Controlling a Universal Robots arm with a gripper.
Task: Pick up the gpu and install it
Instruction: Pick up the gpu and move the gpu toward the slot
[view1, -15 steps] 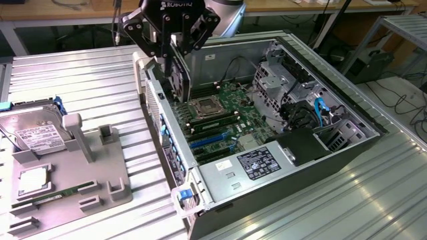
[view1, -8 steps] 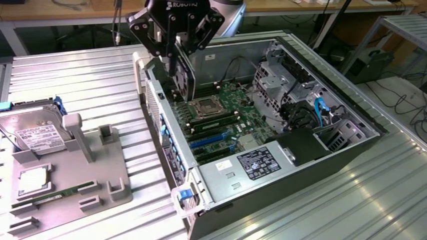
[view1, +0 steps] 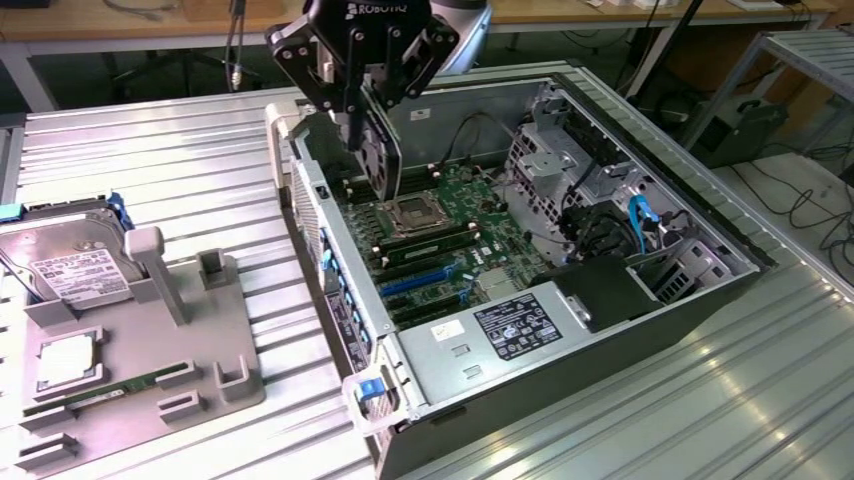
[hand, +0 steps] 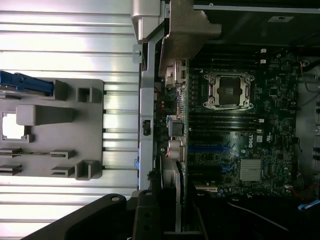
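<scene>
Black and thin, the gpu (view1: 380, 160) hangs upright above the open case (view1: 707, 290), pinched at its upper end between the closed-in fingers of the gripper (view1: 364, 105), whose body bears the white word "ROBOTIQ". In the exterior view the card's lower edge sits over the motherboard (view1: 461, 245), just beside the CPU socket (view1: 416, 215) and close to the case's rear wall. It does not touch the board. From the wrist view the gpu (hand: 178, 197) is seen edge-on, running along that rear wall, apart from the blue slots (hand: 210, 148). "DELL" can be read in white on the board next to a small silver heatsink (hand: 250, 169). A power supply (view1: 454, 355) at the case's near end carries a dark label with white print too small to read. On the exterior view's left, well apart from the case, a grey tray (view1: 200, 350) on the ribbed metal table (view1: 174, 160) holds a hard drive (view1: 74, 265) with an unreadable white label and a green RAM stick (view1: 120, 390).
</scene>
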